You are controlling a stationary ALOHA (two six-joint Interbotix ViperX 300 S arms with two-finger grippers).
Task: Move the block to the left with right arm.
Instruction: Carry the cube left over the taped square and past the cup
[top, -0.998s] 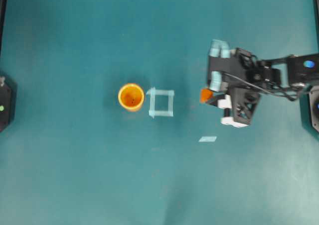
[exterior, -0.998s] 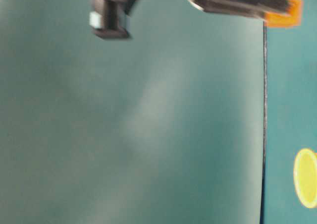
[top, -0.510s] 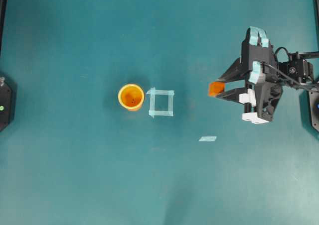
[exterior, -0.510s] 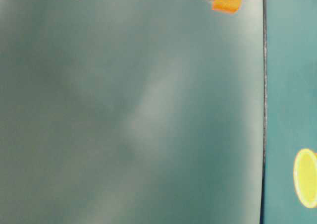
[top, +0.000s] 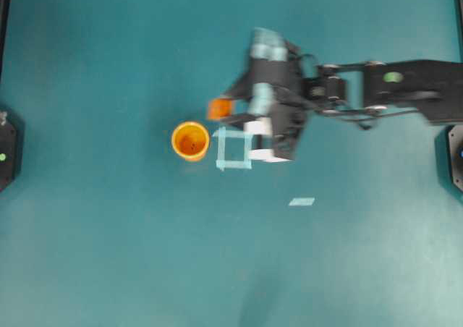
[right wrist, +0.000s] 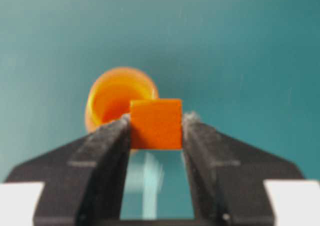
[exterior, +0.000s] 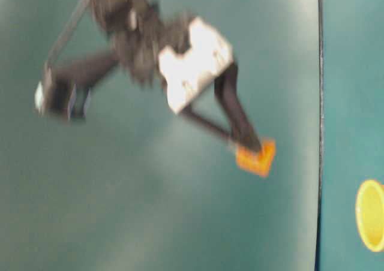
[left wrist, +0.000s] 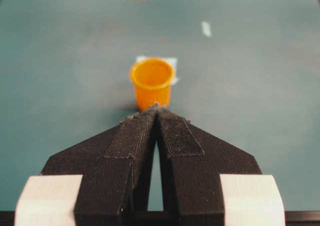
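Block [right wrist: 155, 123] sat pinched at the tips of the right end effector [right wrist: 156, 131], lifted off the desk [top: 108, 255], cup [right wrist: 120, 97] just beyond; left end effector [left wrist: 156, 117] stayed closed, empty.

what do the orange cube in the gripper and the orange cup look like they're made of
The block: matte, flat, sharp-edged faces with no grain showing; likely painted wood or plastic, cannot tell which. The cup: probably thin plastic, since its wall glows lighter and slightly see-through near the smooth round rim. The pads of the left gripper look like rough black foam or grip tape, finely grained.
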